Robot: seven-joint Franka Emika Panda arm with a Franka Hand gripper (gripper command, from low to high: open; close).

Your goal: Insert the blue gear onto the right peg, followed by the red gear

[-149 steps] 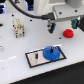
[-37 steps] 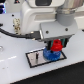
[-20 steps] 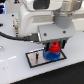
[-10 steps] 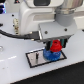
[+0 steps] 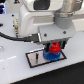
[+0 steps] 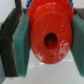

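Wrist view shows the gripper (image 6: 47, 42) clamped on the red gear (image 6: 50, 37), its teal pads (image 6: 21, 45) pressed against the gear's smooth hub on both sides. In the exterior view the red gear (image 5: 54, 48) sits directly over the blue gear (image 5: 52, 54), which lies on the light, black-bordered base plate (image 5: 35, 59) toward the exterior view's right; whether the two gears touch cannot be told.
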